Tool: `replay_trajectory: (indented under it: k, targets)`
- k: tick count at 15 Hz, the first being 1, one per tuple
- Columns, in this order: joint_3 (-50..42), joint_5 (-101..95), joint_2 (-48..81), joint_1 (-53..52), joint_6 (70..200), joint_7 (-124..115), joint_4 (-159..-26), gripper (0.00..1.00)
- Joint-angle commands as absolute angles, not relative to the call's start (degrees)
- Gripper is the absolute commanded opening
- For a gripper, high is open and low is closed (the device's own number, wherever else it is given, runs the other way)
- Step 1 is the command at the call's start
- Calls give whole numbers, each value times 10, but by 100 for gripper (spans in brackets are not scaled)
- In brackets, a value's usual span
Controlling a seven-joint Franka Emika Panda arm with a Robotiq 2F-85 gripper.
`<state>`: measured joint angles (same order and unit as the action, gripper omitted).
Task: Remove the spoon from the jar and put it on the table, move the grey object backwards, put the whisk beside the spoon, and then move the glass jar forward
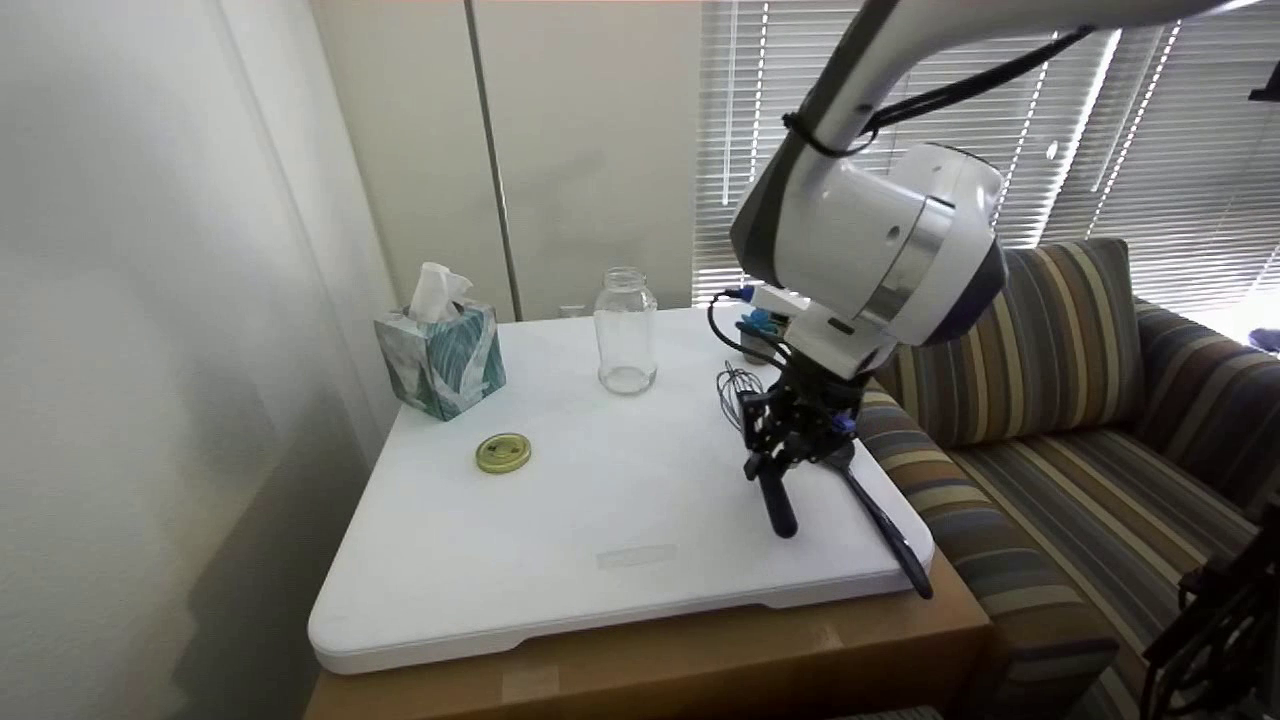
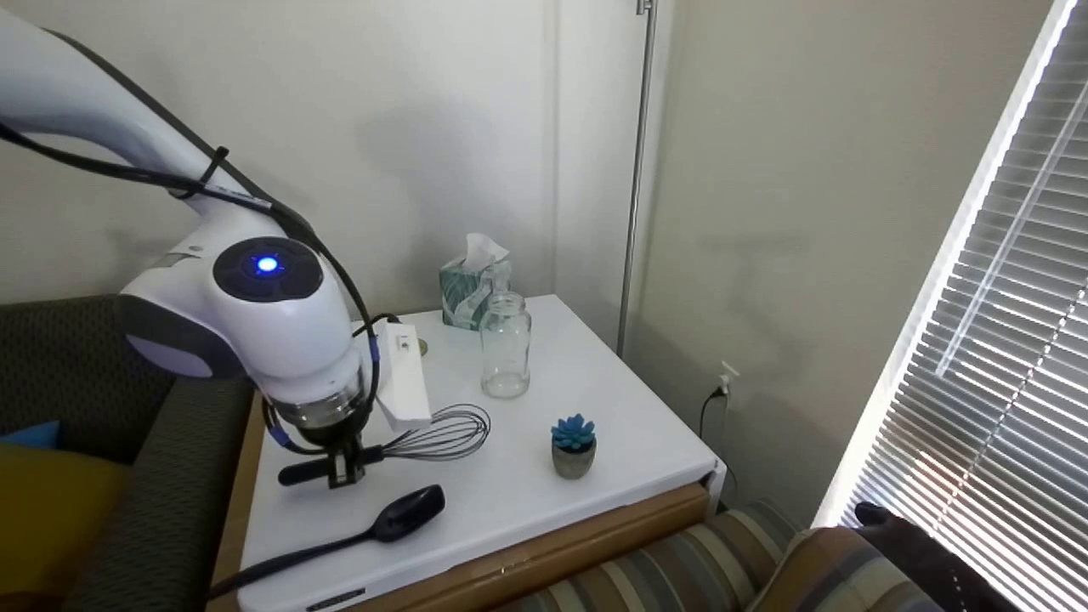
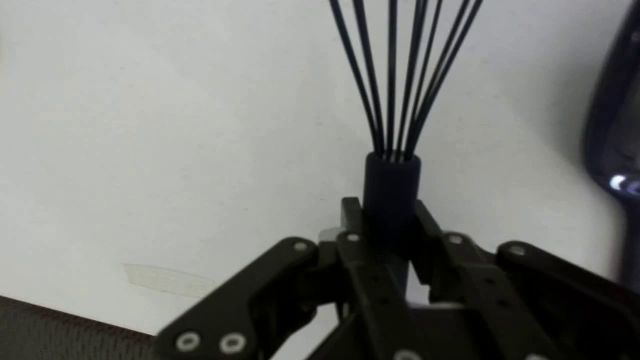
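Observation:
My gripper is shut on the black handle of the whisk, fingers on both sides of it. In an exterior view the whisk's wire loops point toward the table's middle; whether it touches the tabletop I cannot tell. The black spoon lies beside it on the white table, its handle reaching past the front edge. The clear glass jar stands upright, with nothing inside. The grey object, a small pot with a blue succulent, stands near the table's edge, partly behind the arm in an exterior view.
A teal tissue box stands in the back corner by the wall. A flat yellow-green lid lies in front of it. A striped couch adjoins the table. A strip of tape is stuck near the front edge.

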<state>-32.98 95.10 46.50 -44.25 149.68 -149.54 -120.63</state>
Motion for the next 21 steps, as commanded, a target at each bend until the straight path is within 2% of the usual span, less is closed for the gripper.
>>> replay_trajectory:
  k: [1, 5, 10, 14, 21]
  targets:
    - [-188, 951, 427, -329, 1597, -1490, -1145, 6]
    - [-72, 926, 455, -247, 1682, -1489, -1089, 6]
    - [-14, 892, 477, -180, 1715, -1489, -1089, 6]
    - [-65, 834, 469, -194, 1604, -1493, -1123, 6]
    - [-241, 823, 477, -302, 1441, -1492, -1138, 6]
